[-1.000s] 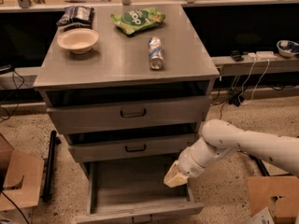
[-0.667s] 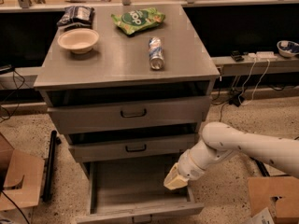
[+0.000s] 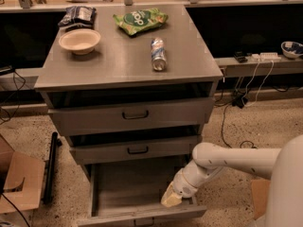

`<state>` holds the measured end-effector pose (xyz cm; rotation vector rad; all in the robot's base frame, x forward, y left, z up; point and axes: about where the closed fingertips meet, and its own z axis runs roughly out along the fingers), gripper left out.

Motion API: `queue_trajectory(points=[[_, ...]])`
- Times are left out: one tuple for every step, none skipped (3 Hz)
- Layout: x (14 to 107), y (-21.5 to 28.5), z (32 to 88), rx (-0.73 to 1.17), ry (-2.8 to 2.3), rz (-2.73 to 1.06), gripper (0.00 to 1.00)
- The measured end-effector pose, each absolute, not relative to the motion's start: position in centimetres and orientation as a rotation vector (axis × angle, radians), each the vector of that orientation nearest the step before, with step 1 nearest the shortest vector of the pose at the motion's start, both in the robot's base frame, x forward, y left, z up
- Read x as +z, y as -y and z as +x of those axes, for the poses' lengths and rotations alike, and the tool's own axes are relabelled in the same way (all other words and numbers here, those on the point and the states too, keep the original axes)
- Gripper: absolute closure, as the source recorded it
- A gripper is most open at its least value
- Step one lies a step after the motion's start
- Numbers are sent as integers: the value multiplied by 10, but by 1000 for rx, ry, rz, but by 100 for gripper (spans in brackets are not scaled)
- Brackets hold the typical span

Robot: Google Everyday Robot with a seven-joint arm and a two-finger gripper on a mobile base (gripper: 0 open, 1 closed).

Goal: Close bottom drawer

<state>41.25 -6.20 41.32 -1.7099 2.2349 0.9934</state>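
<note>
- Bottom drawer (image 3: 128,188): lowest of three, pulled far out beneath the front edge of the worktop (image 3: 128,67), grey floor bare, low front panel nearest the camera.
- Middle drawer (image 3: 137,149) and top drawer (image 3: 132,115): both slightly ajar, with dark gaps above their fronts.
- Gripper (image 3: 171,198): down inside the bottom drawer near its front right corner, low over the floor and just behind the front panel.
- Gripper apart or together: together. Nothing seen held.
- Arm (image 3: 232,160): reaching in from the right, passing below the worktop's front right corner.
- On the worktop, none of it part of this job: a bowl (image 3: 79,40) and a dark packet (image 3: 77,16) towards the back left corner, a green snack bag (image 3: 140,21) by the back edge, and a can (image 3: 158,54) lying near the middle.
- Step in hand, as a judgement: getting into place for the push, with the closing itself not yet begun.
- Next move, probably: lift clear of the drawer, come round to the outer face of the front panel near the handle, then press straight towards the cabinet.
- Needed: a square, steady push near the centre, so the drawer runs true rather than skewing on its rails.
- Risk: pushing from inside could trap the gripper or wrist under the middle drawer as the gap shuts.
</note>
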Motion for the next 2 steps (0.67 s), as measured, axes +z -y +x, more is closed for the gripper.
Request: queue_trajectory(points=[[370, 61, 397, 1028, -2298, -1658, 100], [317, 63, 393, 1049, -2355, -1602, 100]])
